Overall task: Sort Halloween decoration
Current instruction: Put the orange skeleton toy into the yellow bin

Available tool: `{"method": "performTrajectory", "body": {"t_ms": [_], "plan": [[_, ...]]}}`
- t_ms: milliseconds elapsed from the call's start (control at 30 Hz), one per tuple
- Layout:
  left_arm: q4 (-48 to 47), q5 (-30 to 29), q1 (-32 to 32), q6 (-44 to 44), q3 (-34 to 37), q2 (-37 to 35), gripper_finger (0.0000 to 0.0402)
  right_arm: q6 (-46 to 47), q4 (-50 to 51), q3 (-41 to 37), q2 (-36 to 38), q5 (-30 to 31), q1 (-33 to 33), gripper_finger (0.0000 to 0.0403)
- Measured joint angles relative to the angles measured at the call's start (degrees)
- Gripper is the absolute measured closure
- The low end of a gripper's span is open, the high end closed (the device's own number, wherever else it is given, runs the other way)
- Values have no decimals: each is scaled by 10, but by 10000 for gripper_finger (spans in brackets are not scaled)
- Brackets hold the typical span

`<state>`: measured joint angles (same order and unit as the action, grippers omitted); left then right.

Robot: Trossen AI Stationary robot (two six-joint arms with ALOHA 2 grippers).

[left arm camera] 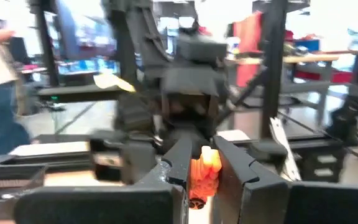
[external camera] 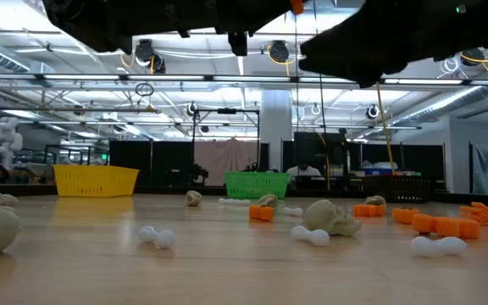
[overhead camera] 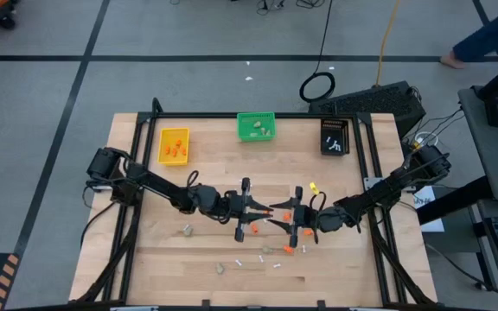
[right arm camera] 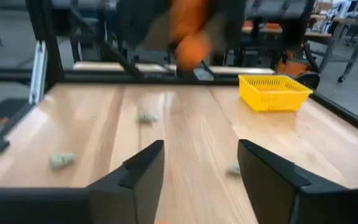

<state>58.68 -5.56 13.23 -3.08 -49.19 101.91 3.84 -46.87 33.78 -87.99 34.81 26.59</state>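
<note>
- Orange piece (left arm camera: pixel 202 174) sits clamped between our left gripper (overhead camera: pixel 258 210) fingers (left arm camera: pixel 173 163), held up off the bench (overhead camera: pixel 206 268).
- We face our right gripper (overhead camera: pixel 285 218) straight across from it, nearly tip to tip, its fingers (right arm camera: pixel 143 173) spread apart with nothing between them.
- Beyond those open right fingers we see beige-grey lumps (right arm camera: pixel 146 116) lying on the wood, and the yellow bin (right arm camera: pixel 273 91) farther off.
- Below both pairs of fingers, more orange bits (external camera: pixel 441 224) and white sticks (external camera: pixel 157 237) lie scattered on the bench.
- Behind the grippers stand the green bin (overhead camera: pixel 256 126) and black bin (overhead camera: pixel 335 136).
</note>
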Motion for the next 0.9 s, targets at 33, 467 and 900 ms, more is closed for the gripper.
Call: {"method": "performTrajectory", "body": {"t_ms": [33,467,900], "plan": [[-11,-14,-1,5,0,-5,359,-1,7,0,0,0,0,206],[-418,-246,-37,42,1,-209,359,-75,64,0,0,-1,-3,203],[-887,-423,-91,228,1,-384,359,-76,86,0,0,-4,-17,204]]}}
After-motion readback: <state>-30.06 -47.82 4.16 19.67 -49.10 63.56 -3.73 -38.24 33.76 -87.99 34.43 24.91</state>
